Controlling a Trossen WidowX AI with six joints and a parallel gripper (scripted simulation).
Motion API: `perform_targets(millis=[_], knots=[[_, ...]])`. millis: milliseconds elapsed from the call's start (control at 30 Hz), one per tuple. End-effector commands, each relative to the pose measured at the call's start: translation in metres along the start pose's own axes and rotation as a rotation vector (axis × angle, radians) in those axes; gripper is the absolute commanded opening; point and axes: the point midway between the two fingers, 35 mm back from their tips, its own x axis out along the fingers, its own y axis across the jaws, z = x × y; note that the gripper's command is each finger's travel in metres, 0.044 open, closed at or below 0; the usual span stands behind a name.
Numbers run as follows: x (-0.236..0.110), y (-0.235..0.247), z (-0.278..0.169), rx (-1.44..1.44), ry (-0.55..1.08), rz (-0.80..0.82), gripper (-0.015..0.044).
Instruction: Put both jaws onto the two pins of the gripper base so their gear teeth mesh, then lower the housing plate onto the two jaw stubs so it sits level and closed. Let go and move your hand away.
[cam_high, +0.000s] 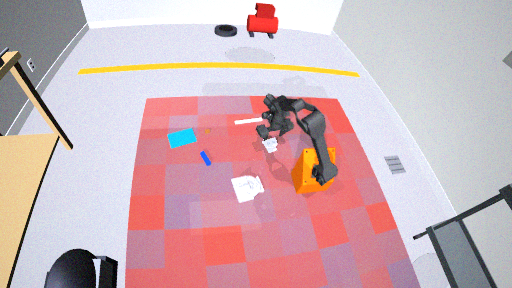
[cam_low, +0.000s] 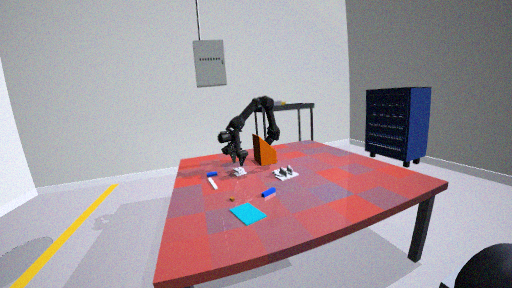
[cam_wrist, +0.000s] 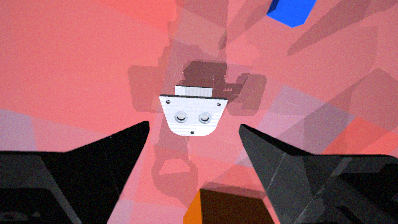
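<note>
The white housing plate (cam_high: 270, 145) (cam_low: 239, 172) (cam_wrist: 193, 106) lies on the table below my gripper (cam_high: 274, 133) (cam_low: 238, 162) (cam_wrist: 195, 126). Its two round holes and three small holes show in the wrist view. The gripper is open and empty, with its fingertips to either side of the plate in the wrist view and above it in the exterior view. The white gripper base (cam_high: 241, 194) (cam_low: 294, 175) lies apart from the plate. Two small grey jaws (cam_low: 283, 172) stand up on it. The views are too coarse to show whether their teeth mesh.
An orange wedge-shaped block (cam_high: 304, 175) (cam_low: 265, 151) (cam_wrist: 192, 212) stands by the arm's base. A white bar (cam_high: 248, 121) (cam_low: 213, 183), a blue block (cam_low: 212, 174) (cam_wrist: 292, 11), a blue rod (cam_high: 205, 158) (cam_low: 268, 192), a cyan sheet (cam_high: 182, 138) (cam_low: 248, 213) and a small brown piece (cam_high: 207, 131) (cam_low: 232, 199) lie about.
</note>
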Motion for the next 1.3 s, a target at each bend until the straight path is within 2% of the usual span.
perform_targets(millis=[0, 700, 1267], knots=[[0.001, 0.0, 0.0, 0.003, 0.0, 0.004, 0.044], [0.0, 0.0, 0.0, 0.0, 0.0, 0.0, 0.044], [0.027, 0.002, 0.002, 0.001, 0.0, 0.003, 0.044]])
